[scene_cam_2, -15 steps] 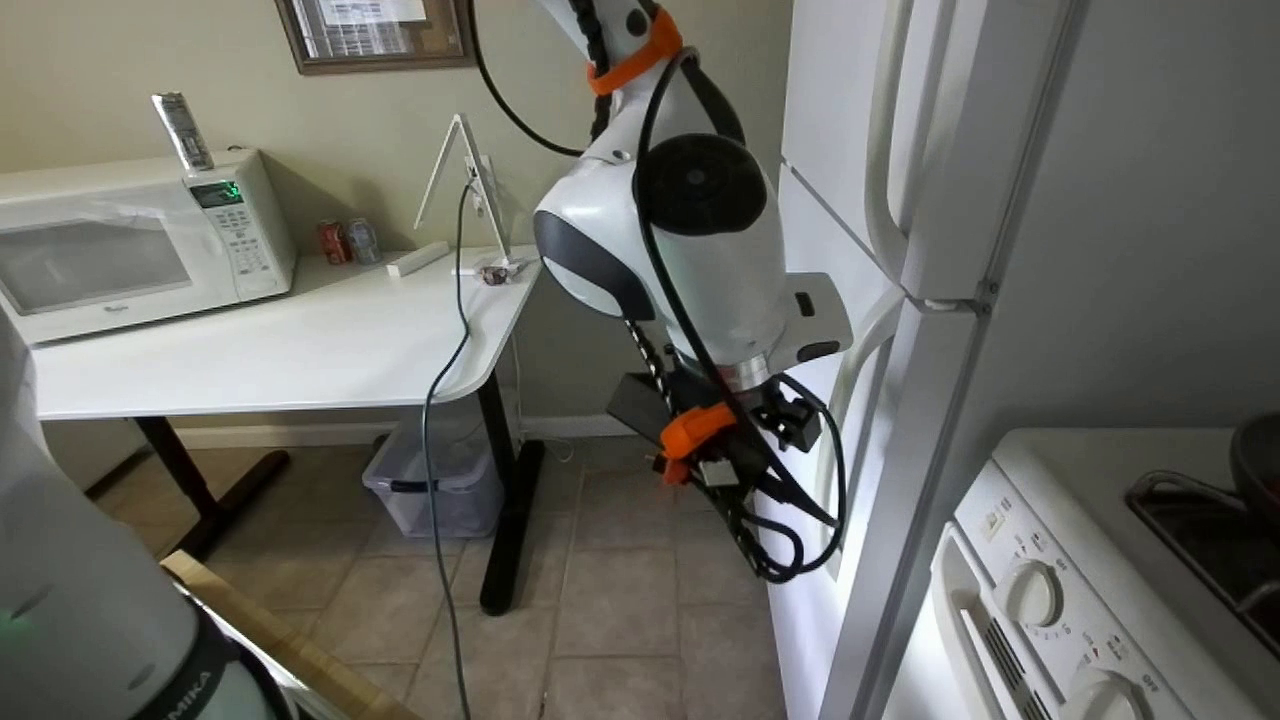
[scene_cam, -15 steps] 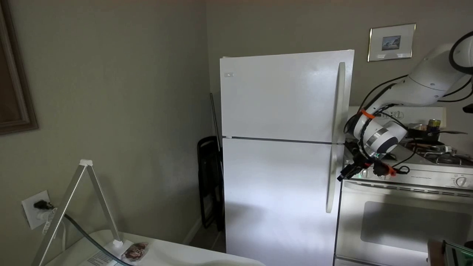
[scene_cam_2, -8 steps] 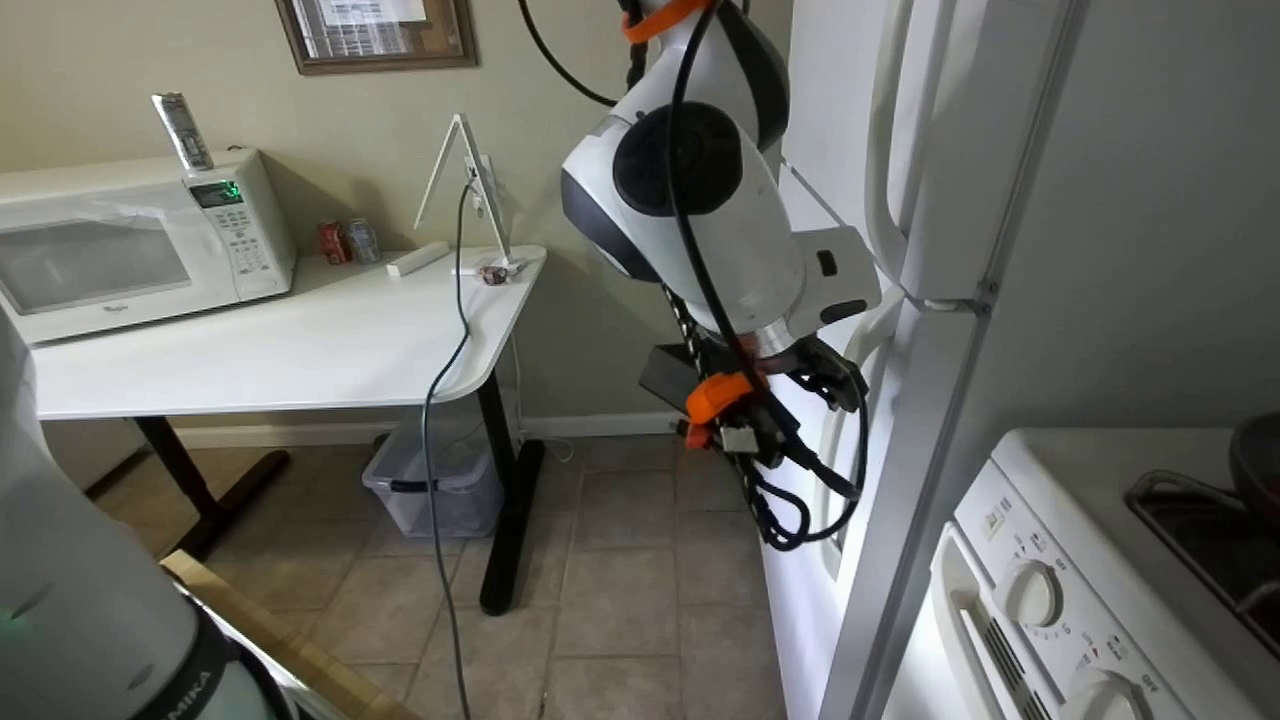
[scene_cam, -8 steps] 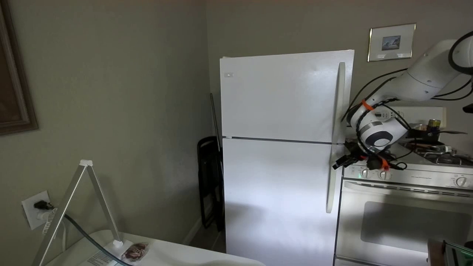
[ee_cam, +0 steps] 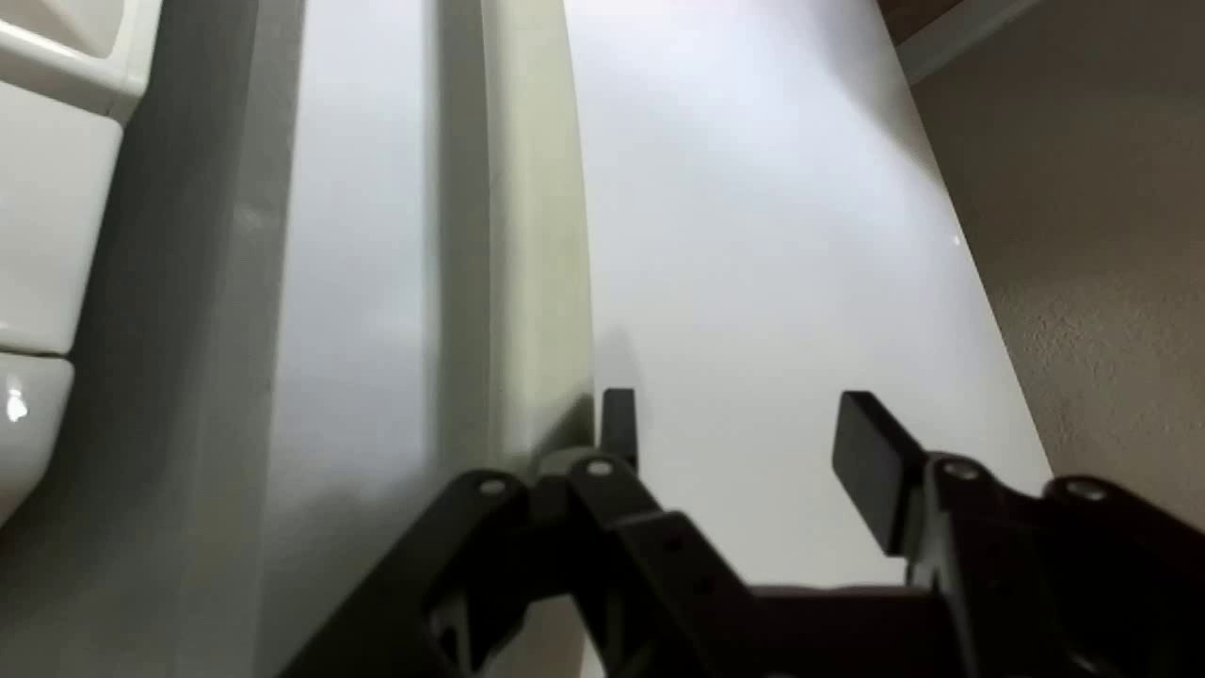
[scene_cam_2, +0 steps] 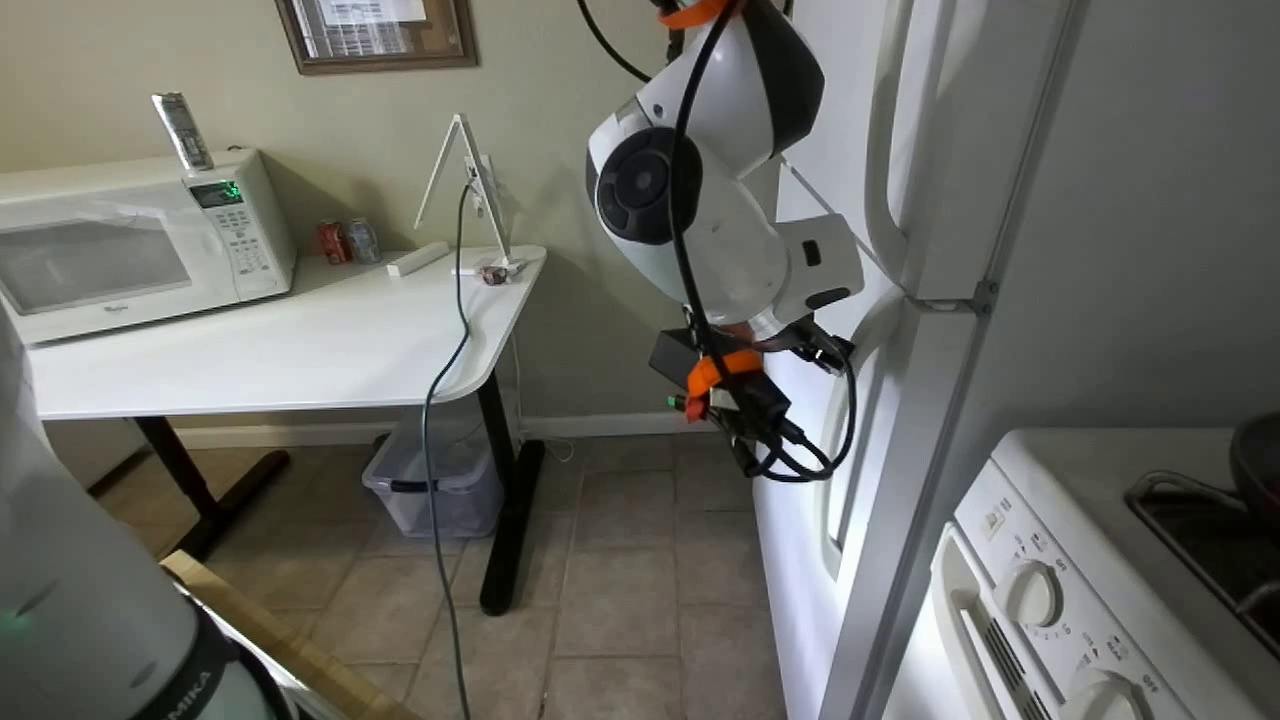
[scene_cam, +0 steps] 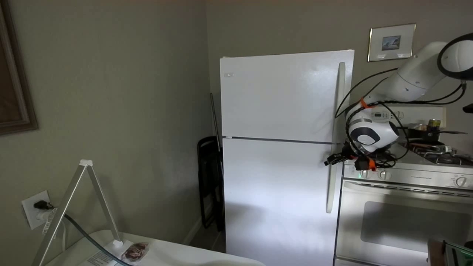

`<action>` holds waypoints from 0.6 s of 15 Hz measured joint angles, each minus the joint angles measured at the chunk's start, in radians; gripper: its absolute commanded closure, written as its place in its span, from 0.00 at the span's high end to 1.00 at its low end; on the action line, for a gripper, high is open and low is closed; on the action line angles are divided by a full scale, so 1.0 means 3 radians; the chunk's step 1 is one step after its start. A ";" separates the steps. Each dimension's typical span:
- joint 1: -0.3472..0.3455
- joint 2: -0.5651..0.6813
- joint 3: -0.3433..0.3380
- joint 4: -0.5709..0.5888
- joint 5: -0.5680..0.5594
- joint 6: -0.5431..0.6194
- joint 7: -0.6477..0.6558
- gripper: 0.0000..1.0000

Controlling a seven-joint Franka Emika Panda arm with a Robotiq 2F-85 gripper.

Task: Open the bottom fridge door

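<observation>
The bottom fridge door (scene_cam: 277, 195) is a tall white panel, flush with the fridge body in an exterior view. Its long upright handle (scene_cam: 330, 192) runs along the side nearest the stove. My black gripper (scene_cam: 326, 163) is at the upper part of this handle, its tips overlapping it in that view. Seen from the wrist, the gripper (ee_cam: 739, 428) is open, with only plain door surface (ee_cam: 753, 235) behind the gap. The handle (ee_cam: 541, 207) lies outside the jaws, left of the left finger (ee_cam: 618, 419). Whether that finger touches it, I cannot tell.
The shorter freezer door (scene_cam: 277, 98) with its own handle (scene_cam: 339, 99) sits above. Beside the fridge stands the white stove (scene_cam_2: 1130, 500) with knobs and pans. A white table (scene_cam_2: 250, 360) carries a microwave (scene_cam_2: 130, 240). Loose cables (scene_cam_2: 850, 420) hang around the wrist.
My gripper has risen and moved toward the fridge, from beside the handle to across its upper part. The forearm swung with it. The fridge doors have not moved.
</observation>
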 measured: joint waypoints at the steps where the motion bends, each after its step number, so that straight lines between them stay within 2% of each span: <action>1: 0.0002 0.0046 0.0000 0.0022 0.0082 0.0002 -0.0059 0.79; 3: 0.0016 0.0140 0.0001 0.0036 0.0181 0.0050 -0.0134 0.89; 4: 0.0041 0.0177 0.0000 0.0036 0.0206 0.0118 -0.0148 0.99; 9: 0.0132 0.0287 -0.0055 0.0093 0.0382 0.0455 -0.0281 1.00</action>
